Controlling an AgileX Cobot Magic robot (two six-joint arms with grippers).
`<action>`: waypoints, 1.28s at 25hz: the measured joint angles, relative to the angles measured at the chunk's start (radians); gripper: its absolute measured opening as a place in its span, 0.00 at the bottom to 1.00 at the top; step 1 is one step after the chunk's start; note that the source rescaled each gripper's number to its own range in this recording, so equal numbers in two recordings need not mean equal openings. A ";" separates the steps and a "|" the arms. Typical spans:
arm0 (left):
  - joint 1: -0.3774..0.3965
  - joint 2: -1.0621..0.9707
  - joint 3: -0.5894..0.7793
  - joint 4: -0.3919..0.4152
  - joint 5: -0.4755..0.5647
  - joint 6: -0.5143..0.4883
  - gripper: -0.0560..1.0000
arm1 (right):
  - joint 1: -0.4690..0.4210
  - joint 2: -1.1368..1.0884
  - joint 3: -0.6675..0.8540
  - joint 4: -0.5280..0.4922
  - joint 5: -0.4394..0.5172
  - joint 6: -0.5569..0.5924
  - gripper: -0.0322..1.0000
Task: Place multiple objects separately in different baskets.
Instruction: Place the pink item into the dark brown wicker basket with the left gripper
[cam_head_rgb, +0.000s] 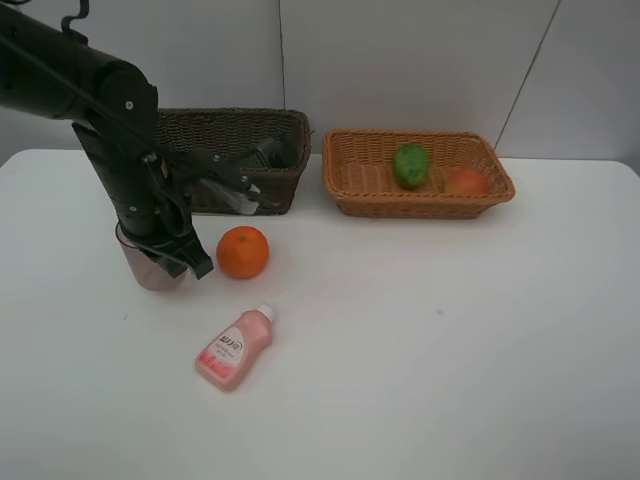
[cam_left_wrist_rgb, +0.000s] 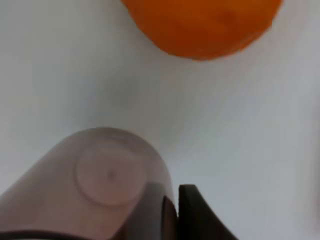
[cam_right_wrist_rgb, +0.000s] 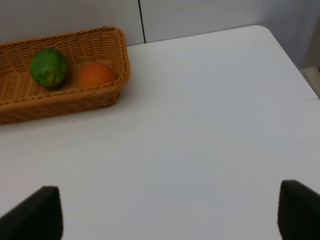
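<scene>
two baskets are shown at the back of the white table (cam_head_rgb: 460, 360): the dark brown basket (cam_head_rgb: 280, 190) and, at its 3 o'clock, the light tan basket (cam_head_rgb: 420, 206), in which the green fruit (cam_head_rgb: 410, 165) and the red-orange fruit (cam_head_rgb: 466, 182) are already laid. the mauve cup (cam_head_rgb: 145, 272) is held tilted off the table by the left gripper at 7 o'clock of the dark brown basket, with the orange (cam_head_rgb: 243, 251) just beside it at 3 o'clock and the pink bottle (cam_head_rgb: 235, 347) laid flat at 6 o'clock of the orange.

in the left wrist view the cup wall appears to be nipped between the fingers of the left gripper (cam_left_wrist_rgb: 176, 216), one inside and one outside. the fingers of the right gripper (cam_right_wrist_rgb: 165, 212) are spread wide above bare table.

risks: a thin, smooth wall held at one side only may be let slip, or the cup may be swung and tilted further as it is carried. the orange, being so near, may be nudged and set rolling. the rim of the dark brown basket may be struck in transit.

hidden: in the high view the grip is covered by the left arm (cam_head_rgb: 110, 130). a dark grey object (cam_head_rgb: 272, 154) inside the dark brown basket is partly masked and cannot be identified with certainty. the right arm is not shown in that view.
</scene>
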 joint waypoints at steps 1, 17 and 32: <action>0.000 -0.009 -0.027 0.013 0.028 -0.052 0.06 | 0.000 0.000 0.000 0.000 0.000 0.000 0.88; 0.160 0.092 -0.583 0.052 0.232 -0.379 0.06 | 0.000 0.000 0.000 0.000 0.000 0.000 0.88; 0.246 0.353 -0.664 0.048 -0.014 -0.379 0.06 | 0.000 0.000 0.000 0.000 0.000 0.000 0.88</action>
